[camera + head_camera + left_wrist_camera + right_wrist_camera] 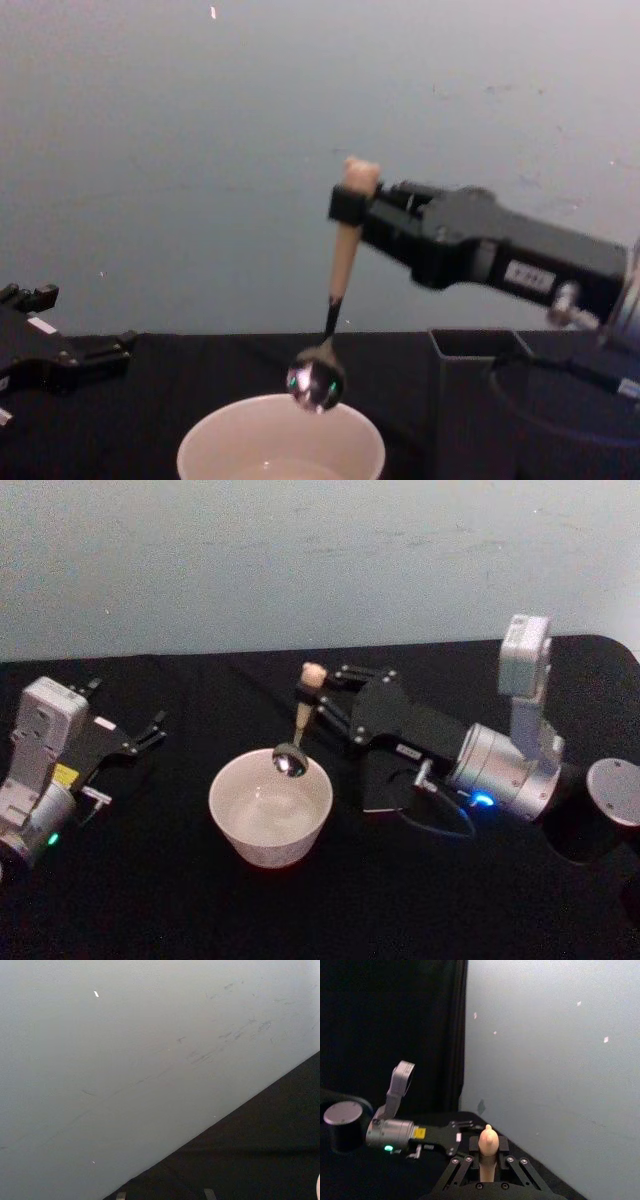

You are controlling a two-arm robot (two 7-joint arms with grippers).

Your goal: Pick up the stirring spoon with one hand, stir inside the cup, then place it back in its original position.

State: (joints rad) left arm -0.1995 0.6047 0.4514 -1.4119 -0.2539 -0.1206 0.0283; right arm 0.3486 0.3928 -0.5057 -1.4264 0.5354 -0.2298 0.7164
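My right gripper [318, 692] is shut on the pale handle of the stirring spoon [344, 258], just below its little bear head [488, 1141]. The spoon hangs almost upright, and its silvery bowl [288, 761] hovers just above the far rim of the cream-white cup [270, 805]. From the chest view the spoon's bowl [315, 382] sits a little above the cup's opening [281, 448]. The dark grey square holder [470, 345] stands to the right of the cup, under the right arm. Far left above the table, my left gripper [150, 732] hovers open and idle.
A black cloth [180, 900] covers the table, and a pale wall [300, 560] rises behind its far edge. A cable [440, 825] loops on the cloth under the right wrist. The right arm's round base [612, 792] stands at the right edge.
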